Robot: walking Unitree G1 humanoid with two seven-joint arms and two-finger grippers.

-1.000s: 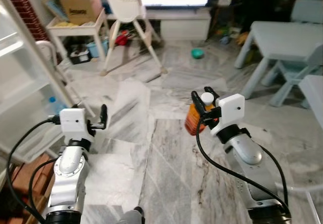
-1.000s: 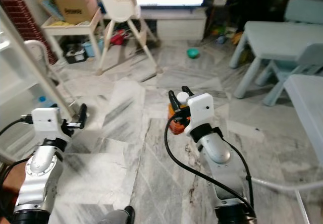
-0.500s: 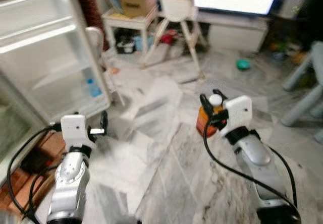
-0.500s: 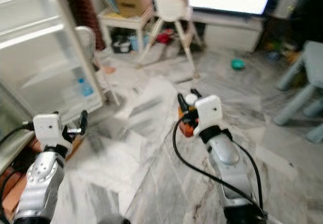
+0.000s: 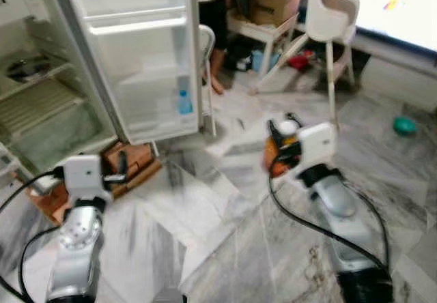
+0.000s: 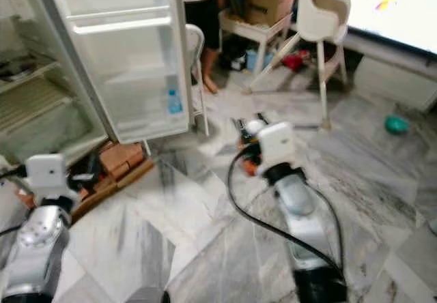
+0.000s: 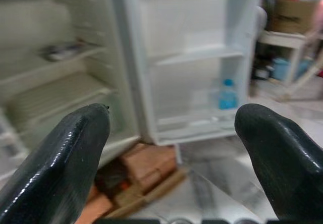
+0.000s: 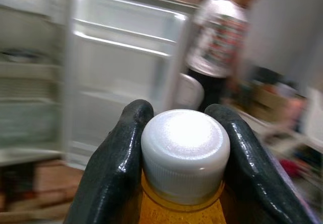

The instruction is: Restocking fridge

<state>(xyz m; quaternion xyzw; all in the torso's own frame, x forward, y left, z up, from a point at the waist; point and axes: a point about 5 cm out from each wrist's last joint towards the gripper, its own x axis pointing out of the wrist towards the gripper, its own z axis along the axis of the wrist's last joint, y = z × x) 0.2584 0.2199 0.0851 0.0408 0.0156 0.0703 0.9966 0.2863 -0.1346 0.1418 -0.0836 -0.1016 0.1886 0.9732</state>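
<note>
The right end effector (image 8: 181, 183) is closed on the neck of a bottle (image 5: 278, 161) of orange drink, mid-frame. The bottle looks full, so likely heavy and slippery; holding under the white cap (image 8: 184, 151) seems safest. The left end effector (image 7: 171, 153) is wide open and holds nothing. The fridge (image 5: 41, 78), upper left, is open; its door (image 5: 133, 50) holds one small water bottle (image 5: 183, 102).

Silver arms, white wrist boxes, black cables, glossy black fingers (image 7: 60, 168)

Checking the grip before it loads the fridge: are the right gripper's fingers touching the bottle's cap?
Touching. In the right wrist view both fingers press against the sides of the white cap of the orange bottle.
</note>
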